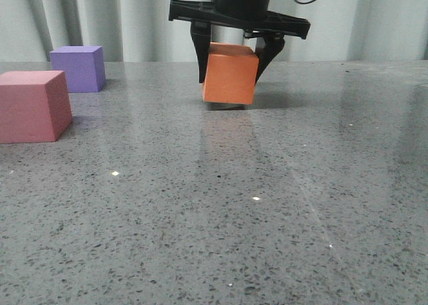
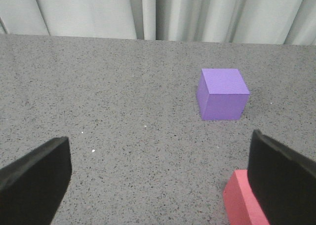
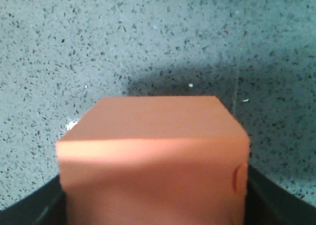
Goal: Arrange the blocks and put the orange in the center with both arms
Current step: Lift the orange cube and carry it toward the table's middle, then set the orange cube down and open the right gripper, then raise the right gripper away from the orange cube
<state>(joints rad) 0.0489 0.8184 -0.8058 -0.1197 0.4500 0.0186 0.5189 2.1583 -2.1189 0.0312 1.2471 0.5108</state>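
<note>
Soft even daylight, glints on glossy table (image 1: 267, 205), close orange cube (image 3: 153, 161) blurred

Matte foam-like orange cube (image 1: 231, 74); glossy speckled stone table (image 1: 267, 205).

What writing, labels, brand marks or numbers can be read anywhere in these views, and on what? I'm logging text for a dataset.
None can be read in any view.
The orange cube, purple cube and pink cube have plain faces.
The right gripper holding the orange cube and the left gripper show only bare black parts.
The speckled table and the curtain carry no marks.
</note>
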